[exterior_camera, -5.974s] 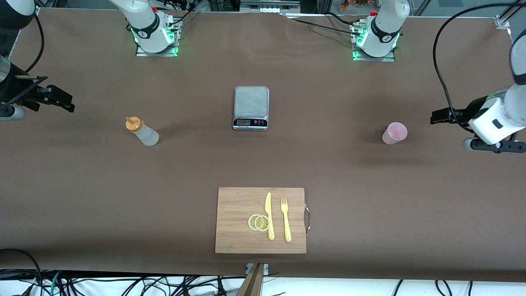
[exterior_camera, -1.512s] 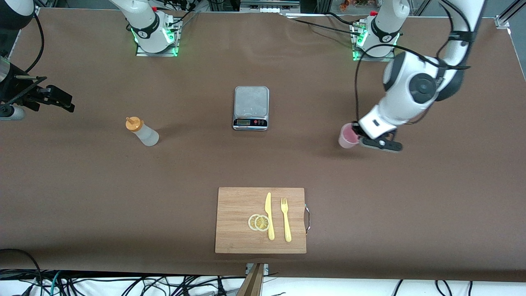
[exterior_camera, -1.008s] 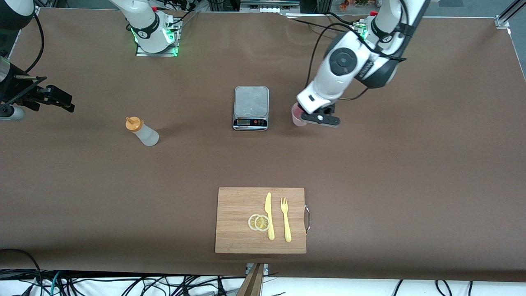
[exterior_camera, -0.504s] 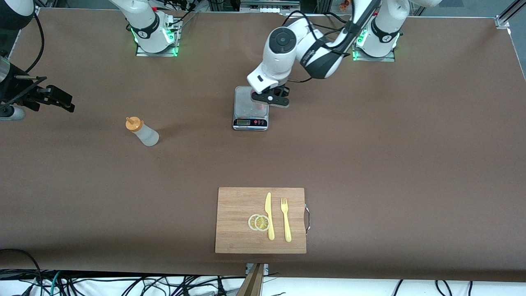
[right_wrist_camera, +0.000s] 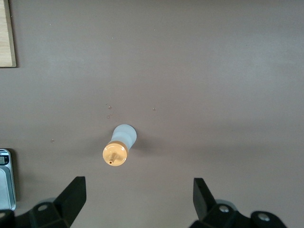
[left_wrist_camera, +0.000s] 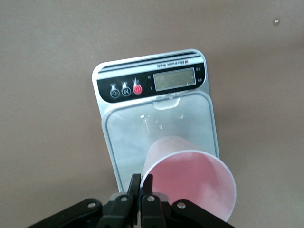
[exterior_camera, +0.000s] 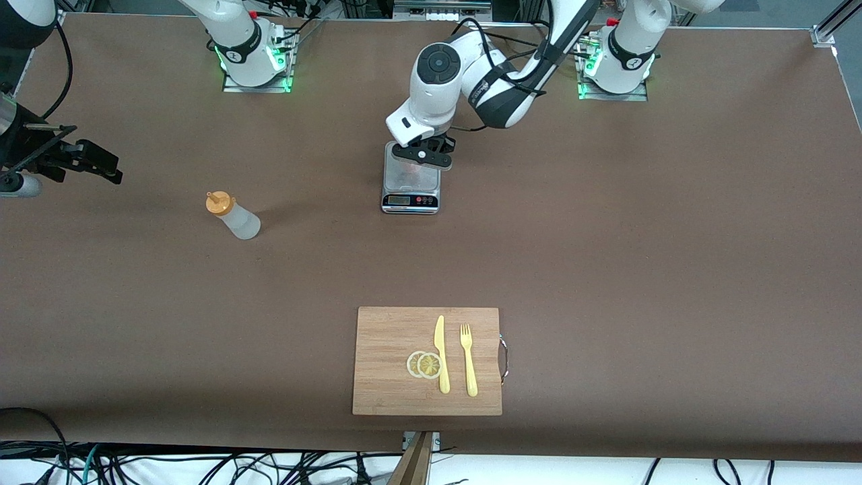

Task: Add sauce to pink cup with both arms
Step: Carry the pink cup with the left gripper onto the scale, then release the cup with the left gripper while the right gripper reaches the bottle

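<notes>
Pink cup (left_wrist_camera: 190, 183) now hangs over the scale (exterior_camera: 411, 176) plate, where half a second ago you had it just over the plate's edge toward the left arm's end. Your left gripper (left_wrist_camera: 141, 190) has its fingers (left_wrist_camera: 135, 187) pinched together on the cup's rim, the cup upright. Your right gripper (exterior_camera: 101, 165) has not moved: it waits over the bench (exterior_camera: 606, 269) at the right arm's end, fingers wide apart. Sauce (exterior_camera: 232, 215) stands untouched on the bench where it was. On the cutting board (exterior_camera: 384, 384), the knife (exterior_camera: 441, 353), fork (exterior_camera: 468, 360) and lemon slices (exterior_camera: 424, 364) lie unchanged.
</notes>
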Motion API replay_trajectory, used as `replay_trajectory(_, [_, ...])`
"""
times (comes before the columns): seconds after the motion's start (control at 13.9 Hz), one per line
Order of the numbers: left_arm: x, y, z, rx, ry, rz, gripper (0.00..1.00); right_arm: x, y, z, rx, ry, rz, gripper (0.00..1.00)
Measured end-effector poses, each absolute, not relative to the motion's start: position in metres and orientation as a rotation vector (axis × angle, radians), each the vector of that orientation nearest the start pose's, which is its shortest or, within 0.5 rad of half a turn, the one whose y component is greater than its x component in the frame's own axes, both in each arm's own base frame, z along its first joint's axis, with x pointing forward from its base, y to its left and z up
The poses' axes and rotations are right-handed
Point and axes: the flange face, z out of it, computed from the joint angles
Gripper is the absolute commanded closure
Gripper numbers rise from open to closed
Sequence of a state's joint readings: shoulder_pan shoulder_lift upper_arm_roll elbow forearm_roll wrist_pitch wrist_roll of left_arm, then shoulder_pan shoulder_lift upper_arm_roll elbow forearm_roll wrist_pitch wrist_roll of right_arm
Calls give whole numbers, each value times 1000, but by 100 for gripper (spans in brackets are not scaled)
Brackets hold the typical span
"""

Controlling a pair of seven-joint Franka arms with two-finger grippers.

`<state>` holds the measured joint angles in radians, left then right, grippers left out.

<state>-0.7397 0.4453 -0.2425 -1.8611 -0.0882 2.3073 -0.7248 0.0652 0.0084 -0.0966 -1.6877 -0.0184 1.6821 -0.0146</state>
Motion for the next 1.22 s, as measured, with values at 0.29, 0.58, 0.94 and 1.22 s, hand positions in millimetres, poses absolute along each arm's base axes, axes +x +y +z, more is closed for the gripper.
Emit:
replay_trajectory(0.29, [359,-531,273,-3240,283,206,100,563,-19,574,-3160,23,23,0])
replay_trajectory(0.58, [365,-531,276,-3248,273,192,50,563,-19,574,-3160,23,23,0])
replay_trajectory(0.94, [378,-534,291,-3275,256,149,0,563,-20,573,-3160,24,28,0])
replay_trajectory(1.22, [396,-526,332,-3285,224,118,0,565,-20,568,-3161,25,42,0])
